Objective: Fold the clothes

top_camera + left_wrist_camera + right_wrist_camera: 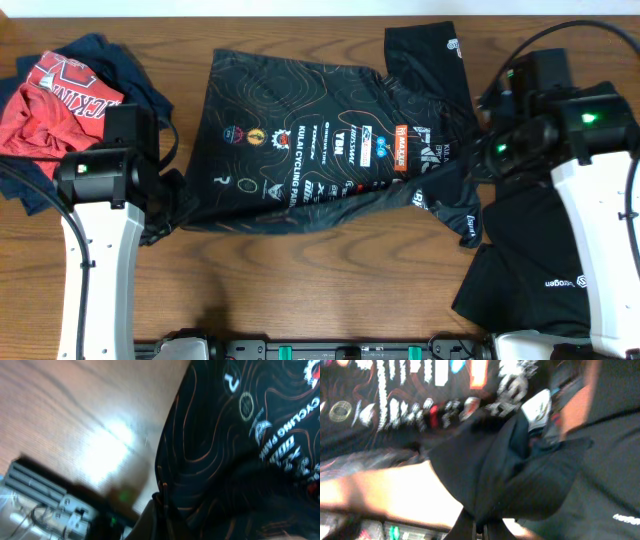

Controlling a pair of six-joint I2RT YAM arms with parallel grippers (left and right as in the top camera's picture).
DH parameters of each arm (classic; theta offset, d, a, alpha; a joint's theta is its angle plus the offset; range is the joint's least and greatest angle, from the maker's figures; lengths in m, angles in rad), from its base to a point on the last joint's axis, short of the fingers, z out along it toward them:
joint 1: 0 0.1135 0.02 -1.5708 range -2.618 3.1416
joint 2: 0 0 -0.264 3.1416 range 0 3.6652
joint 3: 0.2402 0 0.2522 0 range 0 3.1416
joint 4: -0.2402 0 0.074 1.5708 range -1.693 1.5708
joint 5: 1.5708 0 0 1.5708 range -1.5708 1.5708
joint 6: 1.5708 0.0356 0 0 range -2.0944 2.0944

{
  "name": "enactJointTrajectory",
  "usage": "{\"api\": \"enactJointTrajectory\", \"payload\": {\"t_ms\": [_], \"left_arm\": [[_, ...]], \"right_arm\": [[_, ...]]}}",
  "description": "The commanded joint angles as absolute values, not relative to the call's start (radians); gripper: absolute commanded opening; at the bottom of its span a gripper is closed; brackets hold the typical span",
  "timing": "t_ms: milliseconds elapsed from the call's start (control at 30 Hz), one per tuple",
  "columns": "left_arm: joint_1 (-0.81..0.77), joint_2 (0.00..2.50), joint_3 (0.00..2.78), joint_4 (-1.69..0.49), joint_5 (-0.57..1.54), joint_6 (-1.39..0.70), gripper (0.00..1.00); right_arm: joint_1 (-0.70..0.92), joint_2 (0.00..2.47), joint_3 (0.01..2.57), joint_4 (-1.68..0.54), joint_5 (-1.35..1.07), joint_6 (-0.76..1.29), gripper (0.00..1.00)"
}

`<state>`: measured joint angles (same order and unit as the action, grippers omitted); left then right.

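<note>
The black cycling jersey [320, 140] with contour lines and sponsor logos lies spread across the table's middle. My left gripper [165, 205] is shut on its lower left hem; the left wrist view shows the jersey's edge [210, 460] running into the jaws [160, 505]. My right gripper [480, 165] is shut on the jersey's right side near the sleeve; the right wrist view shows black cloth [500, 470] bunched and pinched between the fingers [482, 530]. Both held parts look lifted well off the table.
A red printed shirt [50, 105] lies on a navy garment [120, 70] at the far left. A plain black garment [545, 270] lies at the lower right under my right arm. Bare wooden table [300, 280] shows along the front.
</note>
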<state>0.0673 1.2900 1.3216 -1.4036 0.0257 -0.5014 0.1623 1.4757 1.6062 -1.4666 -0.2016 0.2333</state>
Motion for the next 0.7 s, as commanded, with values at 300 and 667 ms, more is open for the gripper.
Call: {"api": "enactJointTrajectory", "payload": {"t_ms": [300, 667], "left_arm": [[0.066, 1.284, 1.324, -1.493, -0.028, -0.511, 0.06], [0.066, 1.285, 1.237, -1.452, -0.117, -0.575, 0.06]], "right_arm": [[0.295, 1.468, 1.404, -1.528, -0.173, 0.417, 0.01], [0.294, 1.344, 1.08, -1.363, -0.114, 0.558, 0.01]]}}
